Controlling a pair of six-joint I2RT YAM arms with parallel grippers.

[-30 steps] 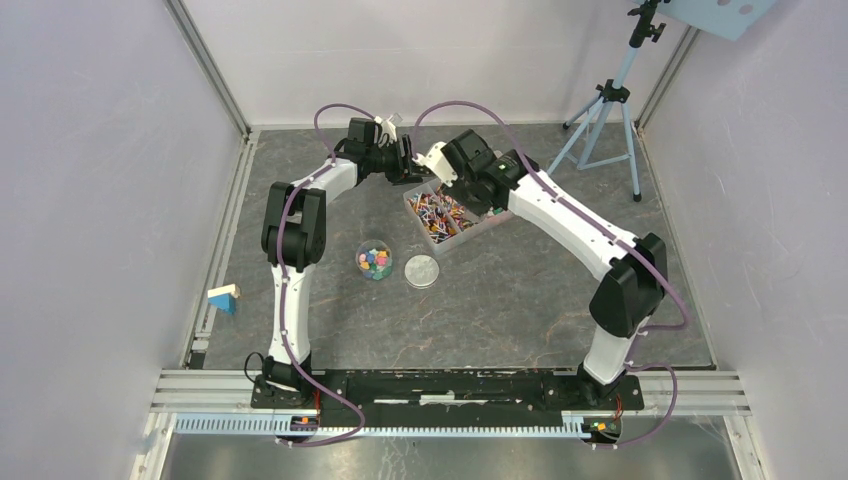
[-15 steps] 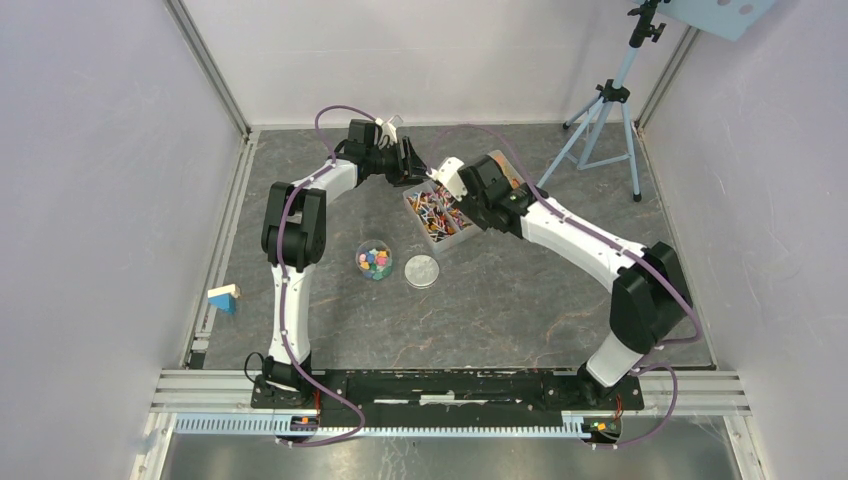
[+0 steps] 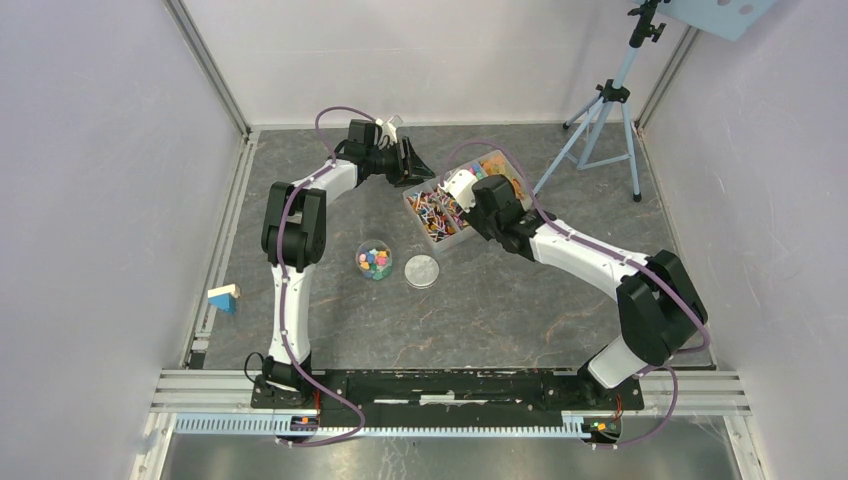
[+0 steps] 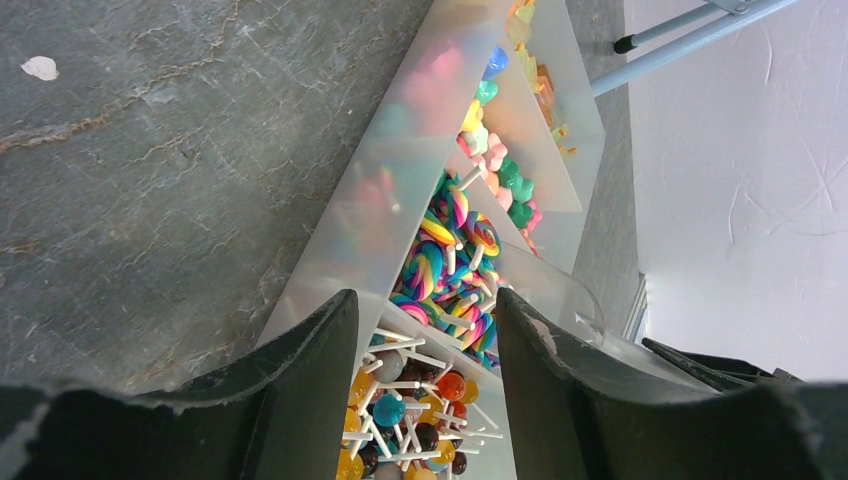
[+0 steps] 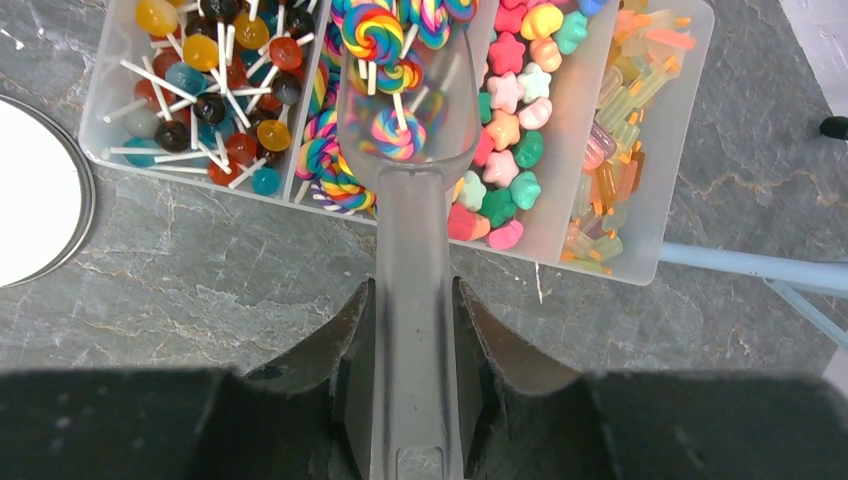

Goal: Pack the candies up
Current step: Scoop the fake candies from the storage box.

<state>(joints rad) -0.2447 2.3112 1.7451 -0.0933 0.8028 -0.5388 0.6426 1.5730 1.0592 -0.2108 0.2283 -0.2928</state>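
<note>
Grey stone tabletop [image 3: 500, 300]; candies [image 5: 505, 90] beyond right fingers [image 5: 345, 335] tight on scoop [image 5: 415, 300], left fingers [image 4: 310, 370] apart.

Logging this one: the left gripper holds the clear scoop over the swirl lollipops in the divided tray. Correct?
No. It is the right gripper that holds the clear scoop over the swirl lollipops in the divided tray; the right wrist view shows it. The left gripper is open and empty.

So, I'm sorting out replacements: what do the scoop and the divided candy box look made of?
Scoop: clear, glossy plastic, apparently; the swirl lollipops show through its bowl. Divided box: frosted translucent plastic, likely; colours blur behind its walls.
</note>
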